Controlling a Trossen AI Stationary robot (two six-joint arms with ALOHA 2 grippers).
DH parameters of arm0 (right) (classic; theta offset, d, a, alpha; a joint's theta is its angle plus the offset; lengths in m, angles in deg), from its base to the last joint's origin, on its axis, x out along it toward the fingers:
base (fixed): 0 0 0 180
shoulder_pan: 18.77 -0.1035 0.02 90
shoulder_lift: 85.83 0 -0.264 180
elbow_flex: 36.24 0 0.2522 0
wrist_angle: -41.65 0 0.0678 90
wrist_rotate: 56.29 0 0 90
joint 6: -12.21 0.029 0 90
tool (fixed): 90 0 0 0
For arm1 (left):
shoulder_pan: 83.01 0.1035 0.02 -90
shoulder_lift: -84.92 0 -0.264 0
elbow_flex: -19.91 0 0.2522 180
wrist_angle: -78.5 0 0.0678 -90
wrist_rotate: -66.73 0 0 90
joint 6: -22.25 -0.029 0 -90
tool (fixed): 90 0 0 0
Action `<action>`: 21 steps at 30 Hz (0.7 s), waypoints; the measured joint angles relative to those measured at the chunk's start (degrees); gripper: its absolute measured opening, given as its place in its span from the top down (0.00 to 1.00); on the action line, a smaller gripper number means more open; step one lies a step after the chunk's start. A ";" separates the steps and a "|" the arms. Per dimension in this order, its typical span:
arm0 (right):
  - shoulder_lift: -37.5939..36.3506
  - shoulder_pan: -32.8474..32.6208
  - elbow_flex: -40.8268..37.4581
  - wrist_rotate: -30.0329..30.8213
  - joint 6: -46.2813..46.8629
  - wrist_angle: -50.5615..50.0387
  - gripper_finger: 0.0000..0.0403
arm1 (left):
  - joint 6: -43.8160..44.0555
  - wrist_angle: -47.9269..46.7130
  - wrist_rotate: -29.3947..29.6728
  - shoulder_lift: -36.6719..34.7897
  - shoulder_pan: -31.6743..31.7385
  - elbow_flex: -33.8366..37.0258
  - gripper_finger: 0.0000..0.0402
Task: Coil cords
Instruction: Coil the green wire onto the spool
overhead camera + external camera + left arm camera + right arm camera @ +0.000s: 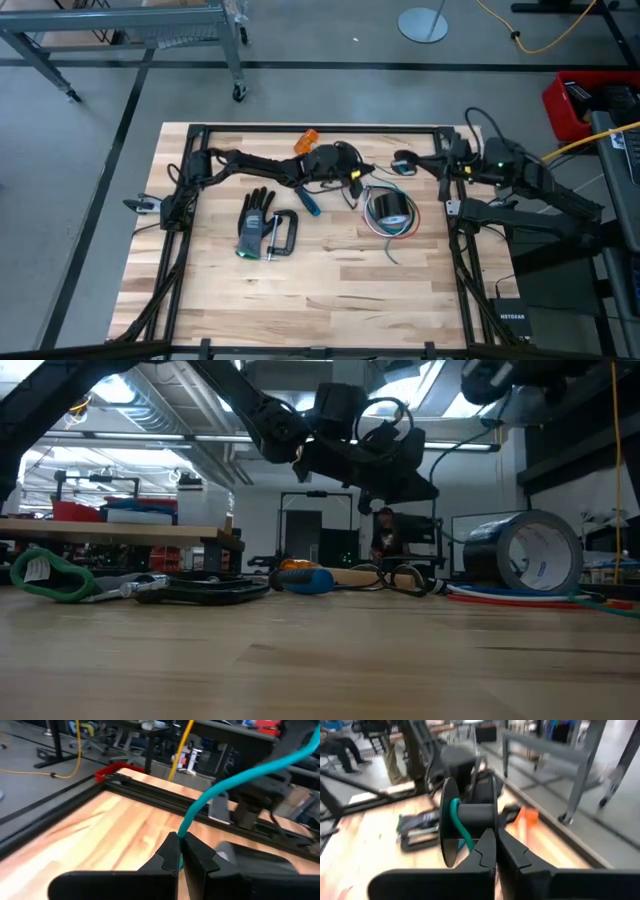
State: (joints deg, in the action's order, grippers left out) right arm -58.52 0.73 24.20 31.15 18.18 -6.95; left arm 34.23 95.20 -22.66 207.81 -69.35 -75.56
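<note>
High view: wooden table point(330, 290) with black frame; left arm reaches across the far half, its left gripper point(358, 176) near the table's middle, pinched on the teal-green cord point(352, 177). Right gripper point(404, 163) sits close by at the far right, fingers together. Roll of dark tape point(389, 210) lies on a bundle of red, white and blue wires point(385, 232); a black glove point(254, 222) and a clamp point(283, 235) lie left of centre. Low view: tape roll at right over the coloured wires; a green loop point(45, 578) at far left. Left wrist view: fingers closed on the teal-green cord, which arcs up and away. Right wrist view: fingers shut on a dark spool point(465, 820) with the teal cord.
</note>
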 joint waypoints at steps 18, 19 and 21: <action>9.69 0.00 0.00 5.13 2.83 -10.68 1.00 | -0.19 -2.14 -4.19 -5.76 2.94 0.02 1.00; 10.63 -0.01 0.00 5.13 2.83 -10.64 1.00 | -0.20 -2.06 -4.31 -6.13 2.94 0.02 1.00; 12.58 -0.02 0.00 5.11 2.80 -10.46 1.00 | -0.54 -2.85 -4.31 -6.80 2.96 -0.01 1.00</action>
State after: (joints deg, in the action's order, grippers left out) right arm -45.94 0.71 24.20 36.27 20.98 -17.41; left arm 33.69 92.35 -26.97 201.01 -66.39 -75.57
